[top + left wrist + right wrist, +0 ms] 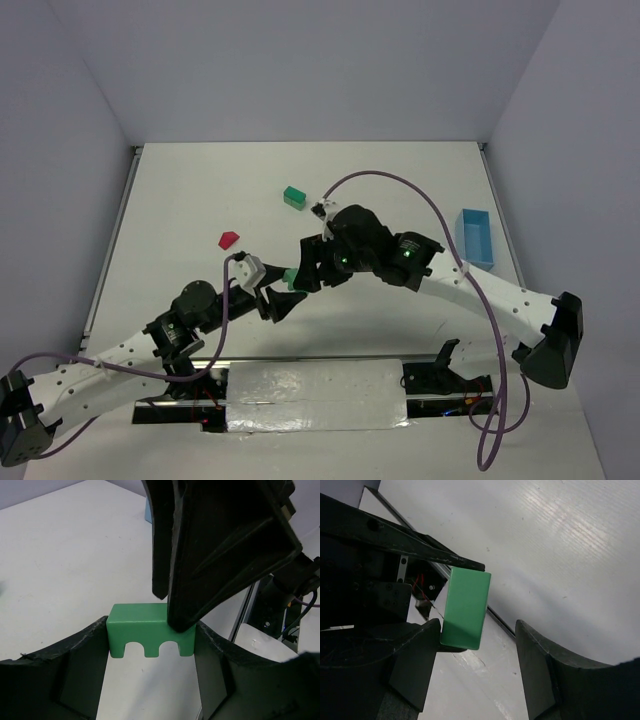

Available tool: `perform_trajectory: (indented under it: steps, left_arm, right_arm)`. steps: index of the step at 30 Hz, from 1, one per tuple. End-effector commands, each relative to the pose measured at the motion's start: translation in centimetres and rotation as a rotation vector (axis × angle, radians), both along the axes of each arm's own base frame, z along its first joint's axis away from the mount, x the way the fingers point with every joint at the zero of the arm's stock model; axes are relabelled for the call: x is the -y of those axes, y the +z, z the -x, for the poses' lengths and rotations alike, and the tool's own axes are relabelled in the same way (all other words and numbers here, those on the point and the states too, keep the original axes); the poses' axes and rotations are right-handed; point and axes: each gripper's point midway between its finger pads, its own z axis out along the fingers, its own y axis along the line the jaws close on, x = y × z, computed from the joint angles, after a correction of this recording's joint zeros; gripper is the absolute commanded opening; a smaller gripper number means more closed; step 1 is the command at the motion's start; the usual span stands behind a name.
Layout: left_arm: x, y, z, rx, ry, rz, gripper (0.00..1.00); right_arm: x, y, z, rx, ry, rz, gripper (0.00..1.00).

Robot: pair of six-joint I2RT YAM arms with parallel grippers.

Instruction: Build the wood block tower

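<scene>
A green arched block (150, 630) hangs above the table, and my left gripper (150, 647) is shut on its two ends. The same block (466, 605) shows in the right wrist view between the fingers of my right gripper (479, 627). That gripper is open: one finger (417, 660) touches the block, the other (545, 675) stands apart from it. In the top view both grippers meet at the block (290, 276), left gripper (280, 300) below, right gripper (303, 268) above. A second green block (293, 196) and the red wedge (229, 239) lie on the table.
A light blue tray (475, 237) sits at the right edge of the table. The arms' mounting rail (320, 395) runs along the near edge. A purple cable (400, 190) loops over the right arm.
</scene>
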Motion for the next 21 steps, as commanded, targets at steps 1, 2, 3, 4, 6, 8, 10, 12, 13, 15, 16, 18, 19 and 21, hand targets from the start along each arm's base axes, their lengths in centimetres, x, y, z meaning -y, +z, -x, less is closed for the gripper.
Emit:
perform_trajectory:
  steps: [1,2,3,4,6,8,10,12,13,15,16,18,19,21]
  left_arm:
    - [0.4,4.0,0.5,0.110,-0.037,0.093,0.00]
    - [0.4,4.1,0.5,0.113,-0.037,0.097,0.00]
    - [0.4,3.9,0.6,0.114,-0.041,0.097,0.00]
    - [0.4,4.0,0.7,0.118,-0.043,0.101,0.00]
    - [0.4,4.0,0.9,0.120,-0.049,0.109,0.00]
    - [0.3,4.0,0.9,0.123,-0.046,0.111,0.00]
    - [0.2,4.1,0.8,0.129,-0.043,0.106,0.01]
    - [0.2,4.1,0.6,0.125,-0.034,0.097,0.06]
    - [0.1,4.0,0.5,0.121,-0.027,0.096,0.09]
    - [-0.2,3.8,0.0,0.108,0.008,0.095,0.18]
    - [-0.4,3.7,-0.2,0.100,0.022,0.095,0.26]
    - [-0.5,3.6,-0.6,0.067,0.047,0.096,0.75]
    - [-0.7,2.9,-1.0,0.037,0.077,0.074,0.90]
    - [-0.3,3.4,-1.3,-0.015,0.083,0.067,1.00]
  right_arm:
    - [-1.1,1.3,0.3,0.028,0.036,-0.005,0.69]
    - [-1.2,1.2,0.4,0.023,0.041,-0.003,0.68]
    - [-1.5,1.3,0.3,0.024,0.050,-0.010,0.65]
    - [-1.7,1.4,0.5,0.022,0.061,-0.016,0.64]
    - [-1.9,1.4,0.6,0.016,0.071,-0.020,0.50]
    - [-2.2,1.7,0.8,0.011,0.085,-0.026,0.45]
    - [-2.5,1.7,1.1,0.004,0.109,-0.035,0.35]
    - [-2.5,1.7,1.2,-0.002,0.119,-0.034,0.12]
    - [-2.5,1.8,1.3,0.000,0.123,-0.036,0.03]
    - [-2.5,2.2,1.7,0.004,0.134,-0.060,0.00]
    - [-2.4,2.4,1.8,0.009,0.139,-0.073,0.00]
    - [-2.2,3.0,1.8,0.047,0.139,-0.108,0.00]
    - [-2.0,3.2,1.4,0.070,0.121,-0.110,0.00]
    - [-0.8,3.5,-0.3,0.175,0.042,-0.097,0.00]
